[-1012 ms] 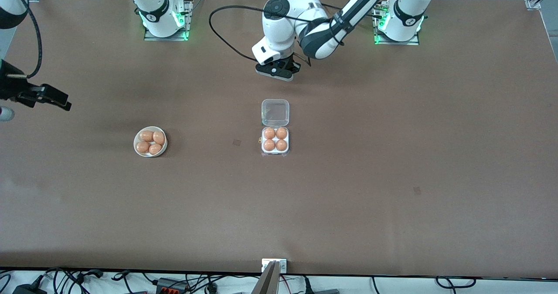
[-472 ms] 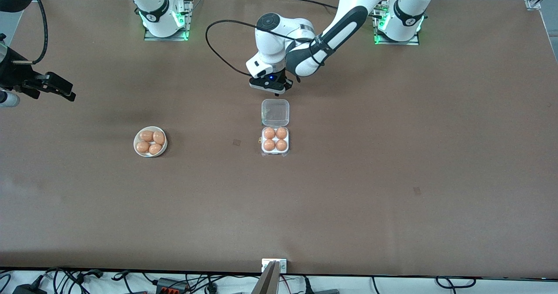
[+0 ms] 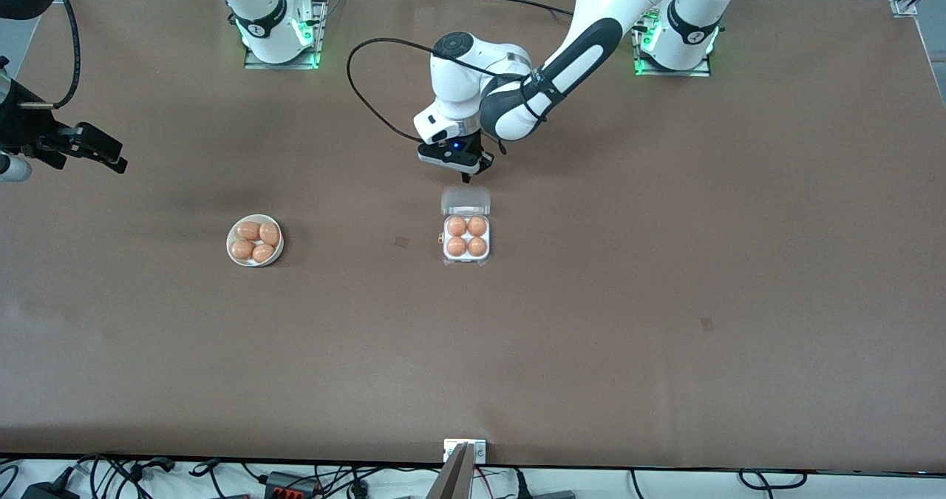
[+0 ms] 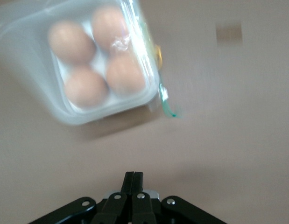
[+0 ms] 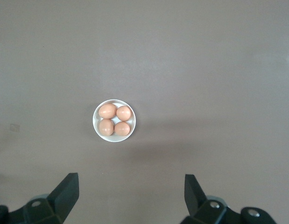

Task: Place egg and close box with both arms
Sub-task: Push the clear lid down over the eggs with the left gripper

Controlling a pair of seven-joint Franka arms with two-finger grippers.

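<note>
The clear box (image 3: 466,257) lies mid-table with several light orange-brown eggs (image 3: 457,226) in its cells. Its hinged lid (image 3: 465,201) is tilted up off the table on the side toward the robot bases. My left gripper (image 3: 467,177) is shut, its tip at the lid's raised edge, holding nothing. In the left wrist view the shut left gripper (image 4: 133,175) points at the box (image 4: 111,112), whose eggs (image 4: 125,73) show blurred through the lid. My right gripper (image 3: 96,155) hangs open and empty over the right arm's end of the table; in its own view the bowl lies out beyond the fingers.
A round white bowl (image 3: 230,246) with several more eggs sits toward the right arm's end, also in the right wrist view as the bowl (image 5: 95,122). Small dark marks (image 3: 401,242) dot the brown table. A green tag (image 4: 167,105) sticks out beside the box.
My left gripper came down from near the bases to the lid's edge, and the lid, flat before, now tilts up. The right gripper shifted slightly, then held still.
</note>
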